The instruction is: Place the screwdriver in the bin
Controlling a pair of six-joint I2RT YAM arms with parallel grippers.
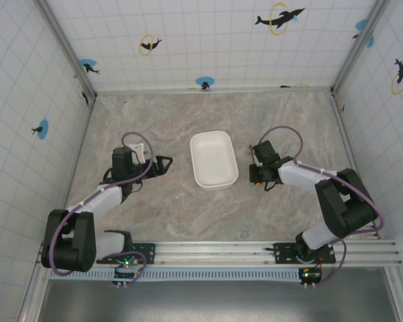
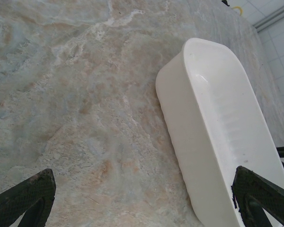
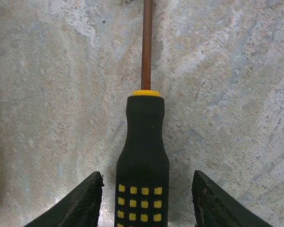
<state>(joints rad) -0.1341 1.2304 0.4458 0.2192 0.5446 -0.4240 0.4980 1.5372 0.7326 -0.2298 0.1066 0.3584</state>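
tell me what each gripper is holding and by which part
Nothing is held. The open right gripper straddles the handle of the slim yellow-and-black screwdriver, gaps showing on both sides; the left gripper is open too.

The table point(image 1: 154, 201) has a matt, stone-patterned top, mottled grey and tan. The bin point(image 2: 180, 123) is smooth white plastic with a soft gloss. The screwdriver point(image 3: 143, 156) has a matt black, rubbery-looking handle with yellow squares and a yellow collar; its shaft is smooth metal with a brownish tint. The right pincer point(image 3: 146, 177) and left pincer point(image 2: 142, 189) are black, rough and grainy.
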